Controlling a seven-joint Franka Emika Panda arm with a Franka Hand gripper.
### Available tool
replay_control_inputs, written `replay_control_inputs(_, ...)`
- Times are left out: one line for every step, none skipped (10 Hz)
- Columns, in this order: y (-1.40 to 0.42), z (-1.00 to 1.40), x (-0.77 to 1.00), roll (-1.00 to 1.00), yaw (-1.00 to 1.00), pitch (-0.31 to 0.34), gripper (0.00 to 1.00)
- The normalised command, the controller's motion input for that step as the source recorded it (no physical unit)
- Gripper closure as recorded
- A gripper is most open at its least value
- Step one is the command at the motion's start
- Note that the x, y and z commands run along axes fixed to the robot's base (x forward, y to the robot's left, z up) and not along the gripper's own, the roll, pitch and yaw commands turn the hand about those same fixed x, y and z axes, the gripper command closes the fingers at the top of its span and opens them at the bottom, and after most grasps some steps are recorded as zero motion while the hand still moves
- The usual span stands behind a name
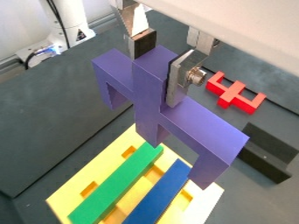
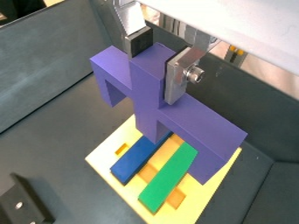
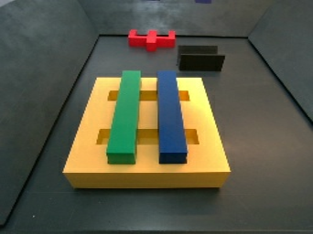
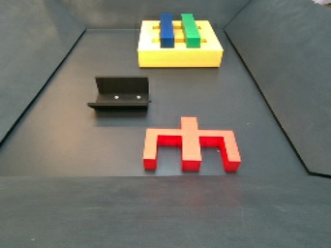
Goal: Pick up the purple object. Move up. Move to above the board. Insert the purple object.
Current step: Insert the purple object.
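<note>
I had the pincer (image 1: 160, 61) pinching the purple object (image 1: 163, 109) by its central post, lifted and hanging above the board (image 1: 100, 171) in both wrist views. Only lowering and insertion remained, I judged.

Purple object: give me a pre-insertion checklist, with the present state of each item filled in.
1. Grip: the gripper has its fingers clamped on the central post of the purple object in both wrist views. Ok.
2. Position: the piece hangs above the board. Ok.
3. Legs point down toward the board. Ok.
4. Legs lined up with free slots: cannot tell.
5. The green bar and blue bar lie seated along the board. Ok.
6. The red piece and fixture sit away from the board. Ok.
</note>
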Motion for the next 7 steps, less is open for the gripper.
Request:
replay_control_inputs(-0.51, -0.89, -0.01, 0.16, 0.07, -0.131, 1.0)
replay_control_inputs(-0.63, -0.92, 0.0, 0.13, 0.11, -0.121, 1.0)
replay_control_inputs(-0.71, -0.93, 0.0, 0.12, 0.11, -0.116, 1.0)
replay_control_inputs(-0.76, -0.95, 0.0, 0.11, 0.09, -0.117, 1.0)
replay_control_inputs(-0.5, -0.99, 0.0, 0.12, 0.03, -0.1, 1.0)
replay_control_inputs(-0.23, -0.99, 0.0, -0.02, 0.06, -0.066, 1.0)
replay_control_inputs(-0.21, -0.94, 0.0, -0.02, 0.0, -0.133, 1.0)
